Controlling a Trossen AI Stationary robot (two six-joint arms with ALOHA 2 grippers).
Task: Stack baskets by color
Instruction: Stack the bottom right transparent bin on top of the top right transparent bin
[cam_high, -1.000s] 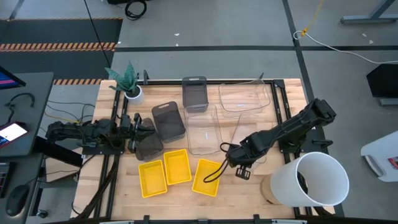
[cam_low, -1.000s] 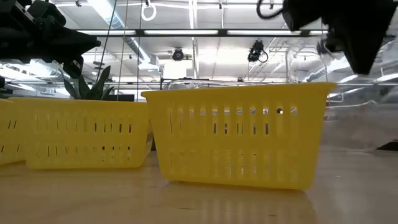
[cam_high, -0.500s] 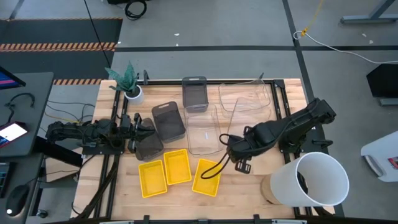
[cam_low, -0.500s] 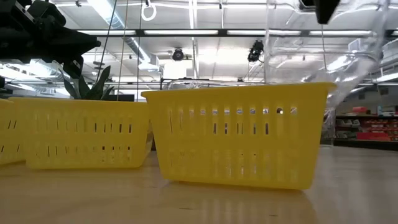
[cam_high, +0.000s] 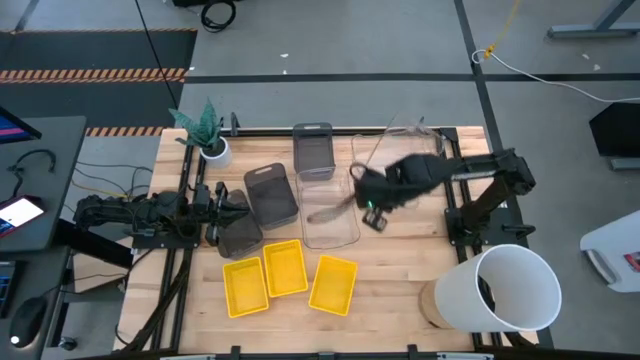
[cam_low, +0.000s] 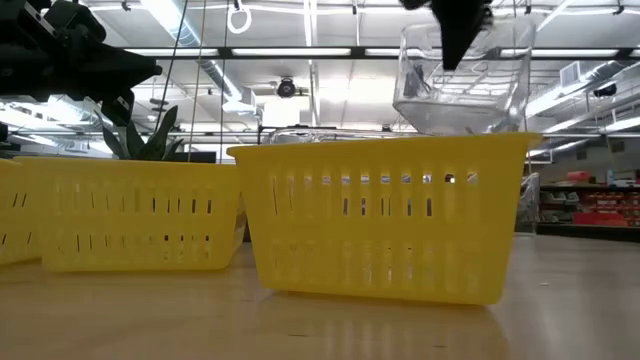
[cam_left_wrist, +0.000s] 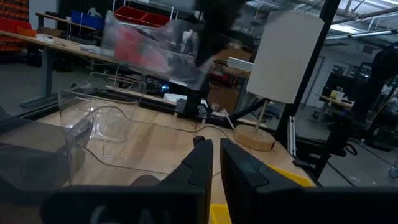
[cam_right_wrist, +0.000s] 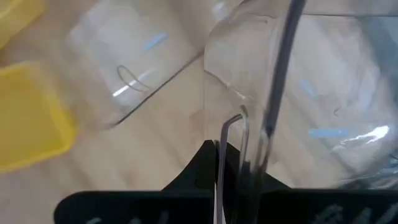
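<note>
Above the middle of the tabletop (cam_high: 400, 275), the right pincer (cam_high: 366, 196) hangs in the air, its fingers pressed together on the thin wall of a clear basket (cam_low: 460, 85), which it holds lifted and tilted; the right wrist view shows the wall clamped between the two dark fingers. Just below and beside that pincer, a second clear basket (cam_high: 330, 212) sits on the wood, and a third clear basket (cam_high: 395, 157) lies just behind it toward the far edge, so three clear ones show in all. Well apart from the right pincer, toward the near edge, three yellow baskets (cam_high: 288, 277) lie side by side in a row, each holding nothing. Three dark grey baskets show too: one (cam_high: 313, 150) near the far edge, one (cam_high: 271, 194) beside the middle clear basket, and one (cam_high: 239, 237) right at the left pincer (cam_high: 222, 212), which is held up in the air at the left side with its fingers nearly together; they do not pinch that grey basket. A big white lamp (cam_high: 505, 288) stands at the right near corner, and a small potted plant (cam_high: 207, 132) at the left far corner.
</note>
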